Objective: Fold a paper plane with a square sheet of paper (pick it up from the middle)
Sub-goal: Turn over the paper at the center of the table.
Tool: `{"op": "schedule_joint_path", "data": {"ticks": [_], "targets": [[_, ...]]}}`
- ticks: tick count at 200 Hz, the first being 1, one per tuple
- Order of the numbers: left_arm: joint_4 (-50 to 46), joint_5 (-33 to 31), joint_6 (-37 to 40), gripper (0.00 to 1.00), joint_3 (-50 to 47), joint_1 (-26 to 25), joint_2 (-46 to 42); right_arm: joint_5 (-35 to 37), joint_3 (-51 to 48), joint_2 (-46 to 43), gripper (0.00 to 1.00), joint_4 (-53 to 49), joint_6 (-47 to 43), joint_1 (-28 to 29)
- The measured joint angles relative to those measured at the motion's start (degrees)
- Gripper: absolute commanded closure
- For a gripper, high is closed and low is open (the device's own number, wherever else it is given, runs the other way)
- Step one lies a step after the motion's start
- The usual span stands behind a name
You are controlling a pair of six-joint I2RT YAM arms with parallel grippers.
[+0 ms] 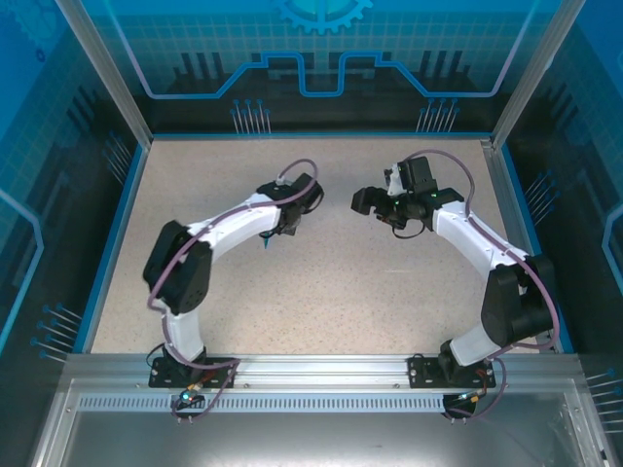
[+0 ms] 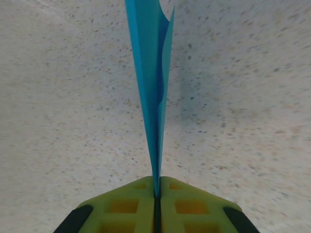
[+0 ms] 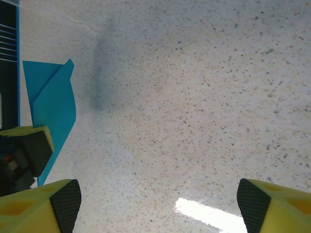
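Left claw (image 2: 157,193) is pressed together, pinching one narrow end of the plane (image 2: 148,73). The rest of the plane stands out from the pads. By its shadow, I judge it held off the surface (image 2: 252,107).

Right claw (image 3: 159,201) is spread wide and holds nothing, with the plane off to its side.

Handling, in my judgement: the plane is very light, thin, easily crushed or re-creased, and smooth enough to slip. I would grip the layered centre fold, where it is stiffest, and not the loose wing flaps.

Count: one plane, two claws.
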Motion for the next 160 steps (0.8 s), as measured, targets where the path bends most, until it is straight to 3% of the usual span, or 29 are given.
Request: {"op": "schedule_joint_path", "data": {"ticks": [27, 54, 105, 131, 160], "targets": [[-2.2, -2.6, -0.2, 0.82, 1.4, -2.1, 5.7, 1.2, -0.2, -0.1, 0.13, -0.3, 0.2, 0.0], [-1.9, 1.4, -0.8, 0.65, 1.6, -3.1, 8.2, 1.9, -0.2, -0.1, 0.14, -0.4, 0.4, 0.0], [5.4, 20.3, -2.8, 0.40, -0.9, -0.8, 6.8, 1.7, -0.3, -0.1, 0.14, -0.4, 0.8, 0.0], [9.9, 33.2, -4.7, 0.32, -6.0, 4.6, 0.5, 2.8, 0.0, 0.3, 0.14, -0.8, 0.5, 1.5], [14.3, 42.3, -7.1, 0.24, -9.9, 11.6, -7.3, 5.9, 3.4, 4.5, 0.17, -2.0, 0.4, 7.7]]}}
